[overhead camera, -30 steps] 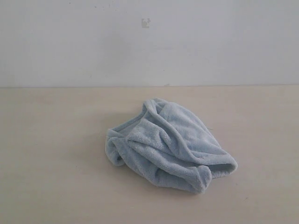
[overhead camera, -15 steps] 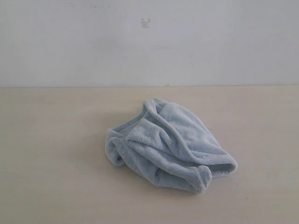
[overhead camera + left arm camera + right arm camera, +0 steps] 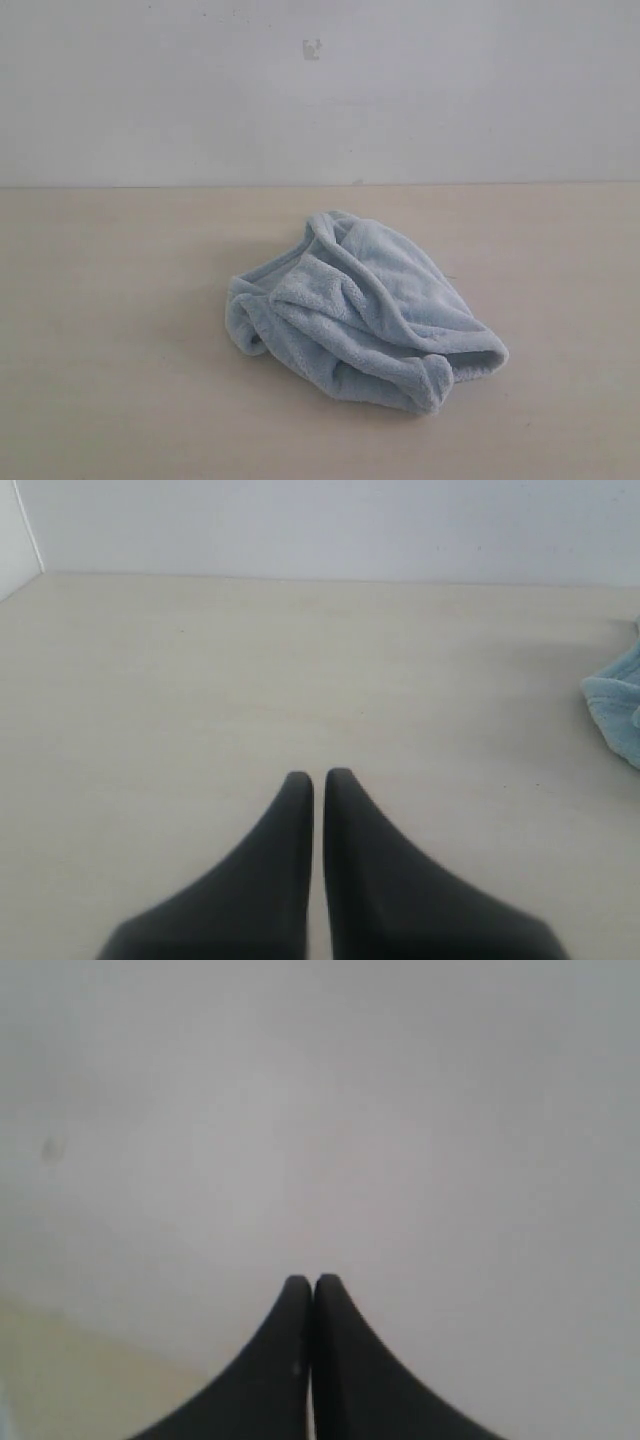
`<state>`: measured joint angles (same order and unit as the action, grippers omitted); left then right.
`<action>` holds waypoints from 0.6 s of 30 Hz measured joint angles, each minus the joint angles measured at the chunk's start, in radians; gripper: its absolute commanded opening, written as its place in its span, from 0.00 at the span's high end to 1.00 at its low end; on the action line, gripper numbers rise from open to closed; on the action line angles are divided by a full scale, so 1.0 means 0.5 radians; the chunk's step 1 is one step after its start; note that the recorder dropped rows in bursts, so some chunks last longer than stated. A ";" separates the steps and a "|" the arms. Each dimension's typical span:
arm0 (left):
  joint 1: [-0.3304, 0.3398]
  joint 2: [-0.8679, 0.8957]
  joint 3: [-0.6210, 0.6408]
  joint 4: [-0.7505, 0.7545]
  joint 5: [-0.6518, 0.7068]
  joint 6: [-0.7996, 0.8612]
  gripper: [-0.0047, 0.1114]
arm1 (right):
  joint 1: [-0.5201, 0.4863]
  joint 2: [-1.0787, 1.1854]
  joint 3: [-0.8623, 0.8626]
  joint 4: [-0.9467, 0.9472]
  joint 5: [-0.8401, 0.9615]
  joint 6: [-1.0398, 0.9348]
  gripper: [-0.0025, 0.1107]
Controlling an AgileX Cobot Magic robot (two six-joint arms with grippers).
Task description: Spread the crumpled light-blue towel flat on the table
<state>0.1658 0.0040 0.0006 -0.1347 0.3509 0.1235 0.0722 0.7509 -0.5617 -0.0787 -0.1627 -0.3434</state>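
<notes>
The light-blue towel (image 3: 365,310) lies crumpled in a heap on the beige table (image 3: 120,330), slightly right of the middle in the exterior view. Neither arm shows in that view. In the left wrist view my left gripper (image 3: 318,776) hangs over bare table (image 3: 200,680), its black fingers nearly touching and holding nothing; a bit of the towel (image 3: 615,708) shows at the frame's edge. In the right wrist view my right gripper (image 3: 313,1281) is shut and empty, facing the pale wall, with a strip of table (image 3: 70,1370) in one corner.
A plain white wall (image 3: 320,90) rises behind the table's far edge. A small mark (image 3: 313,48) sits on the wall. Bare tabletop surrounds the towel on all sides.
</notes>
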 measured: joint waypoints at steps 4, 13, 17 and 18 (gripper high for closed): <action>0.000 0.000 0.000 0.000 0.000 0.000 0.93 | 0.034 0.794 0.026 0.147 -0.052 0.253 0.98; 0.000 0.000 0.000 0.000 0.000 0.000 0.93 | 0.125 1.434 -0.244 0.243 0.692 0.668 0.98; 0.000 0.000 0.000 0.000 0.000 0.000 0.93 | 0.301 1.516 -0.684 0.309 1.626 0.424 0.98; 0.000 0.000 0.000 0.000 0.000 0.000 0.93 | 0.336 1.525 -0.749 0.324 1.727 0.387 0.98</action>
<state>0.1658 0.0040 0.0006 -0.1347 0.3509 0.1235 0.2401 1.5135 -0.9362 0.0834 0.7008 -0.1497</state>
